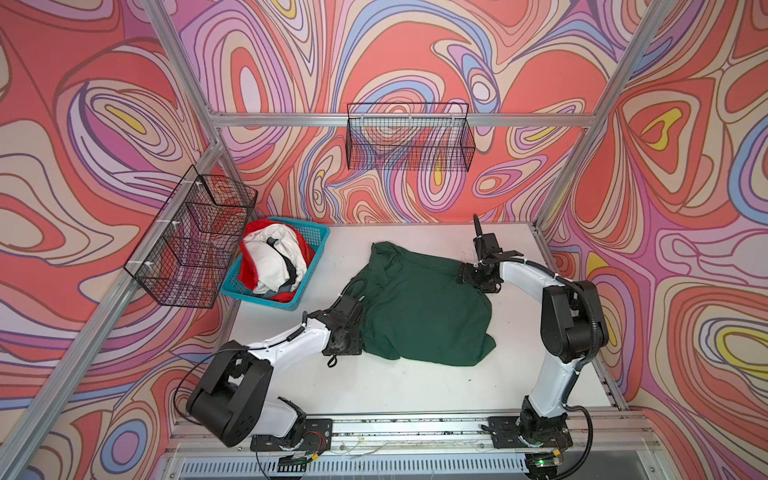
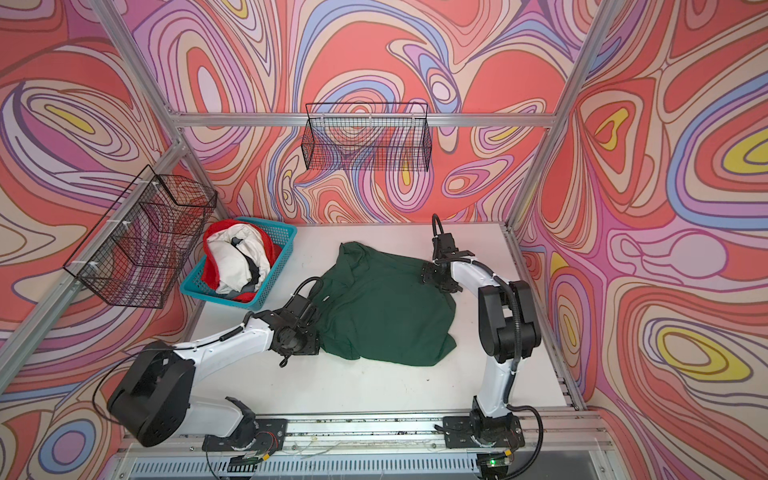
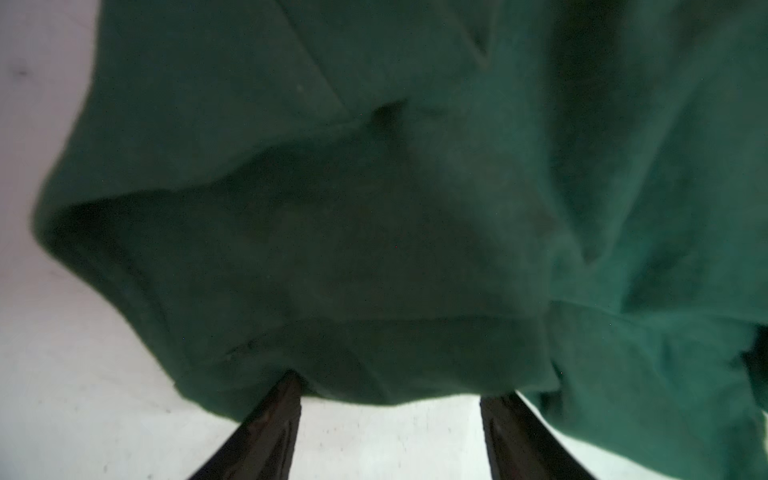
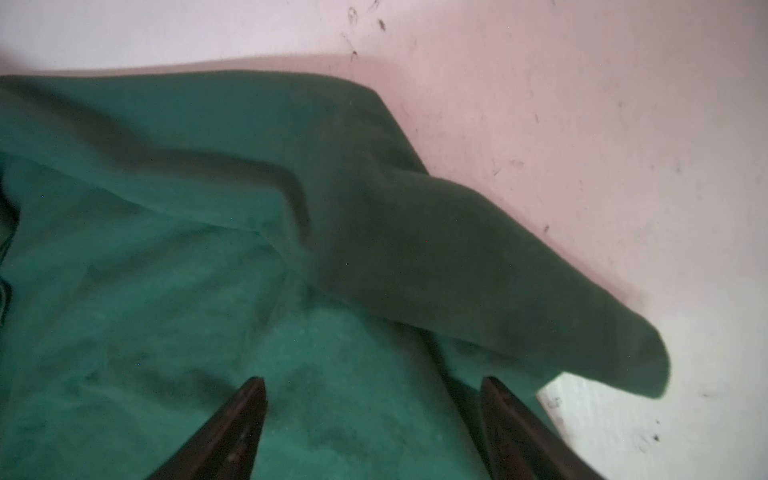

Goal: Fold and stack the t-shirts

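A dark green t-shirt (image 1: pixel 419 307) (image 2: pixel 382 307) lies rumpled and spread on the white table (image 1: pixel 415 386), seen in both top views. My left gripper (image 3: pixel 395 388) is at the shirt's left edge (image 1: pixel 360 328); its jaws stand wide apart, with the fingertips (image 3: pixel 291 382) just touching the hem (image 3: pixel 374 374) and bare table between them. My right gripper (image 4: pixel 374 382) hovers over the shirt's far right corner (image 1: pixel 467 276), open, above green cloth beside a raised fold (image 4: pixel 478 257). More t-shirts, white (image 1: pixel 270 257) and red (image 1: pixel 249 274) with some grey, are heaped in a teal basket (image 1: pixel 262 297).
The teal basket (image 2: pixel 224 297) stands at the table's far left corner. A black wire basket (image 1: pixel 409 137) hangs on the back wall and another (image 1: pixel 195 237) on the left wall above the teal one. The arms' base rail (image 1: pixel 415 428) runs along the front edge.
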Tool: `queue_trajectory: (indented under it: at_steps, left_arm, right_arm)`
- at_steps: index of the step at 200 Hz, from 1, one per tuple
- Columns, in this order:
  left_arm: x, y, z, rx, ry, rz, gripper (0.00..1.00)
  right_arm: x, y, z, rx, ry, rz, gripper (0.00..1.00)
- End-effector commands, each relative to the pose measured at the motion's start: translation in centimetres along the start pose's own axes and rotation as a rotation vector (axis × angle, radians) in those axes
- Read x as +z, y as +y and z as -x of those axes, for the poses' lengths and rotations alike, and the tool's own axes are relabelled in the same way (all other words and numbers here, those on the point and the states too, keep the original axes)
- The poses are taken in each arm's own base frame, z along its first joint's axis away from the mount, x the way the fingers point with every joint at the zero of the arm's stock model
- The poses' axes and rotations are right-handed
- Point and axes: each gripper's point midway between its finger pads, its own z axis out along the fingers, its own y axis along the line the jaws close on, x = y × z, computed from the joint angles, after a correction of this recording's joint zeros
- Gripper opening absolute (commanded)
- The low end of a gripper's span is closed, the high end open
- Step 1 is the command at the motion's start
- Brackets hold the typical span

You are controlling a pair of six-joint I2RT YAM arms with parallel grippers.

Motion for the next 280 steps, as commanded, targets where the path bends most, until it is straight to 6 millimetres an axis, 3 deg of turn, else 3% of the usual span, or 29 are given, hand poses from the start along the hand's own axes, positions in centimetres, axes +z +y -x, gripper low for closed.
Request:
queue_trajectory:
  at_steps: [1, 15, 46, 58, 70, 112, 166, 222, 225, 234, 243, 260, 280]
  left_arm:
    - [0.6, -0.7, 1.2, 0.003, -0.015, 0.003, 0.67]
    - [1.3, -0.9, 1.0, 0.011, 0.006, 0.002, 0.6]
    - [2.0, -1.1, 0.5, 0.019, 0.048, 0.004, 0.27]
    - [1.7, -0.9, 0.3, 0.021, 0.052, 0.008, 0.09]
    - [1.1, -0.8, 0.2, 0.025, 0.046, 0.006, 0.0]
    - [-2.0, 0.0, -1.0, 0.044, 0.032, -0.007, 0.0]
    - [-6.2, 0.5, -2.7, 0.056, 0.021, -0.057, 0.0]
    - [-10.2, 0.8, -4.6, 0.046, -0.009, 0.023, 0.0]
    - [-10.4, 0.8, -4.7, 0.041, -0.013, 0.024, 0.08]
    - [-10.8, 0.8, -4.9, 0.03, -0.026, 0.015, 0.49]
    - [-11.2, 0.9, -4.8, 0.026, -0.046, 0.006, 0.7]
    - [-12.2, 1.2, -3.2, 0.019, -0.135, 0.018, 0.86]
    - [-13.5, -0.6, -0.6, 0.045, -0.203, -0.013, 0.91]
  right_arm:
    - [0.7, 0.1, 1.1, 0.008, -0.029, -0.01, 0.84]
    - [1.6, -0.1, 1.1, 0.012, -0.021, -0.021, 0.84]
    - [4.2, -0.2, 1.4, 0.02, 0.017, -0.043, 0.85]
    - [4.9, -0.4, 1.7, 0.019, 0.022, -0.064, 0.85]
    - [5.5, -0.8, 2.1, 0.019, 0.021, -0.094, 0.85]
    - [7.1, -1.3, 3.1, 0.009, 0.031, -0.149, 0.85]
    - [7.5, -1.6, 3.9, -0.01, 0.038, -0.192, 0.86]
    - [7.5, -1.9, 4.7, -0.029, 0.04, -0.226, 0.87]
    - [7.6, -1.9, 4.7, -0.03, 0.04, -0.224, 0.87]
    - [7.5, -1.6, 5.0, -0.03, 0.039, -0.217, 0.87]
    - [7.6, -1.4, 5.1, -0.031, 0.044, -0.207, 0.87]
    - [7.2, -0.7, 5.2, -0.023, 0.04, -0.171, 0.88]
    - [6.2, 0.1, 5.6, -0.019, 0.027, -0.135, 0.88]
